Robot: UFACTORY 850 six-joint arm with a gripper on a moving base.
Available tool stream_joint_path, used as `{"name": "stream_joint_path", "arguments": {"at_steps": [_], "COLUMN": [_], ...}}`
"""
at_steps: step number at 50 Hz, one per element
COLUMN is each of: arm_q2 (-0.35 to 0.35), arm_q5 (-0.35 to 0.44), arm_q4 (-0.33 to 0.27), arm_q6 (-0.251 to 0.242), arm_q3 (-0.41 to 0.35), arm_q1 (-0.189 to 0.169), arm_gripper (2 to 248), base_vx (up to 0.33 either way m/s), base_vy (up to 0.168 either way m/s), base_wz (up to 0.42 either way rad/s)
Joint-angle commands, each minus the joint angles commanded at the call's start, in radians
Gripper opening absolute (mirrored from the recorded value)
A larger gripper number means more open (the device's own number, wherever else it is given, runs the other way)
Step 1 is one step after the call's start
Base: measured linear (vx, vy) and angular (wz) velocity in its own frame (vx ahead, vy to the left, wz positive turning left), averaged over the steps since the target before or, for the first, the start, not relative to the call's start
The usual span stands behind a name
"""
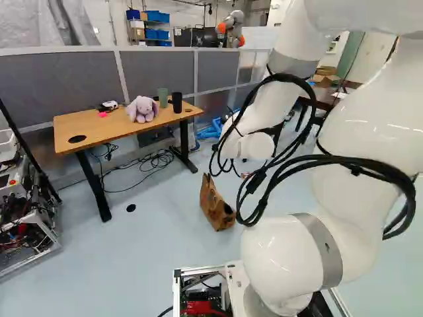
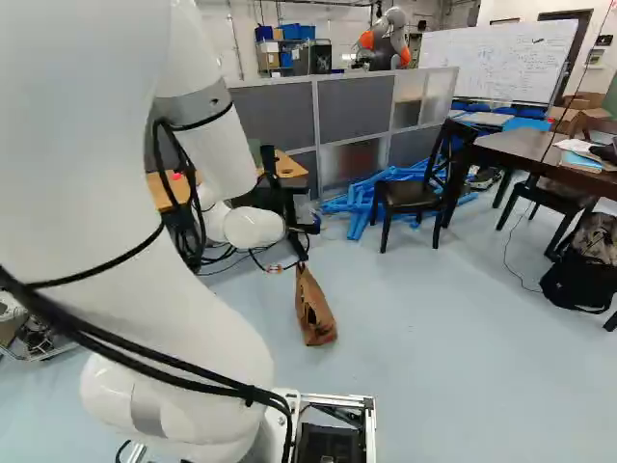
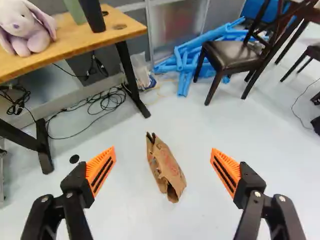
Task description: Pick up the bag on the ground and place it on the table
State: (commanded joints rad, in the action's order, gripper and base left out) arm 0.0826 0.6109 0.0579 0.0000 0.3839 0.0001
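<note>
Jaws: open, brown paper bag (image 3: pixel 164 166) ahead | Risk: we may tip or crumple it | Likely cause: off-centre descent onto soft, creased paper

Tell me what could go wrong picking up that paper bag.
The brown paper bag looks crumpled, so the open gripper might crush or tear it when closing. The plush bunny, green cup and black cup stand together on the table, so a careless placement could knock one over.

So we had a purple plush bunny (image 1: pixel 141 110) beside a green cup (image 1: pixel 163 97), plus a chair (image 2: pixel 410 197) near blue tubes (image 2: pixel 361 204).
</note>
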Motion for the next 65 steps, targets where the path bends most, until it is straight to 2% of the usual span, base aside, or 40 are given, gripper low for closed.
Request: {"name": "stream_joint_path", "arguments": {"at_steps": [32,65], "arm_q2": [0.254,0.392], "arm_q5": [-0.213,-0.230], "arm_q4": [0.093,0.104], "arm_q6": [0.000,0.000], "arm_q3": [0.198,0.265], "arm_q1": [0.014,0.016], "arm_gripper": [247,247], "base_vx": [0.000,0.000], "base_vy": [0.000,0.000], "base_wz": [0.000,0.000]}}
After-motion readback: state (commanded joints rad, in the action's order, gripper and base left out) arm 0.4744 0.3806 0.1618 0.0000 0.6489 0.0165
